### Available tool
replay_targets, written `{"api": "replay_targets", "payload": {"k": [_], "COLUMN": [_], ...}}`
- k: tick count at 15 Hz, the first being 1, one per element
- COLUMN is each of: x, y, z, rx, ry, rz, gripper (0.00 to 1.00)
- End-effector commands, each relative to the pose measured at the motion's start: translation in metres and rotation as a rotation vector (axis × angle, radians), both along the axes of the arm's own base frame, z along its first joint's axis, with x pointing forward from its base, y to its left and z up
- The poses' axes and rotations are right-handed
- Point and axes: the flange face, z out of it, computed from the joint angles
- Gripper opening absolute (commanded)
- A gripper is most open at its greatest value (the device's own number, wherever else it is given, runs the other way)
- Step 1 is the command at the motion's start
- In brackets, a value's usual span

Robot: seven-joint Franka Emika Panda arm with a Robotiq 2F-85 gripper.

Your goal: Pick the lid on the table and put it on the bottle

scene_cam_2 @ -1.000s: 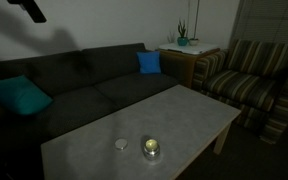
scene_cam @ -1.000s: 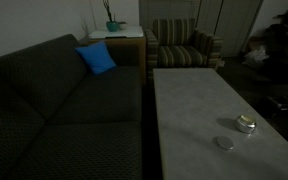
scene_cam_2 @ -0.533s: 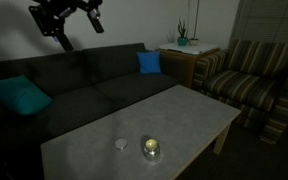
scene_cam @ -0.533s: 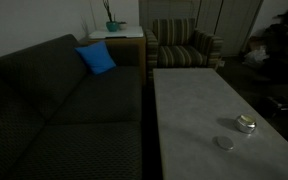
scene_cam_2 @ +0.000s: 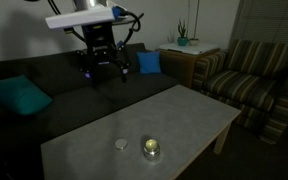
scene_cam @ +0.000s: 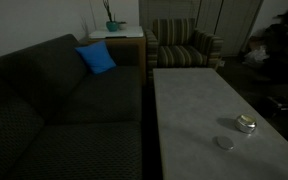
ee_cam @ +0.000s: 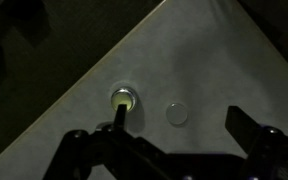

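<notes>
An exterior view stands high off a short edge of the tabletop (scene_cam: 194, 100) and looks down its length toward the armchair (scene_cam: 184, 45) beyond the far edge, with the sofa (scene_cam: 64, 100) along the frame's left. An exterior view from farther back looks obliquely across the tabletop (scene_cam_2: 179, 110) at the sofa (scene_cam_2: 44, 95) (the pincer (scene_cam_2: 102, 70) hangs in its upper part). The wrist view looks steeply down, close, past its own pincer (ee_cam: 164, 145) onto a tabletop (ee_cam: 214, 60) edge. All three share the end carrying the bottle (scene_cam: 246, 124) and lid (scene_cam: 224, 143).
</notes>
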Motion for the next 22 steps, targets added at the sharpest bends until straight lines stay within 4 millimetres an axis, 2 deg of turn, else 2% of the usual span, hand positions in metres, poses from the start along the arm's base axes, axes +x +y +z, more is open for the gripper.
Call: {"api": "replay_targets", "payload": {"k": [1, 3, 6, 9, 11, 13, 16, 17, 19, 20, 22], "x": [0.006, 0.013, 0.016, 0.034, 0.057, 0.069, 0.086, 0.068, 0.077, 0.080, 0.083], "y": [0.000, 0.001, 0.001, 0.014, 0.030, 0.046, 0.064, 0.061, 0.067, 0.067, 0.067], "z": [-0.011, -0.022, -0.020, -0.042, -0.081, -0.111, -0.174, -0.139, -0.174, -0.183, -0.184], "rx": [0.008, 0.012, 0.012, 0.078, 0.140, 0.211, 0.237, 0.203, 0.223, 0.227, 0.227], "ry": [0.018, 0.030, 0.024, 0.029, 0.066, 0.124, 0.214, 0.162, 0.193, 0.197, 0.199], "rz": [0.005, 0.007, 0.008, 0.018, 0.092, 0.146, 0.222, 0.182, 0.204, 0.205, 0.206], "gripper": [1.00, 1.00, 1.00, 1.00, 1.00, 1.00, 1.00, 1.00, 1.00, 1.00, 1.00]}}
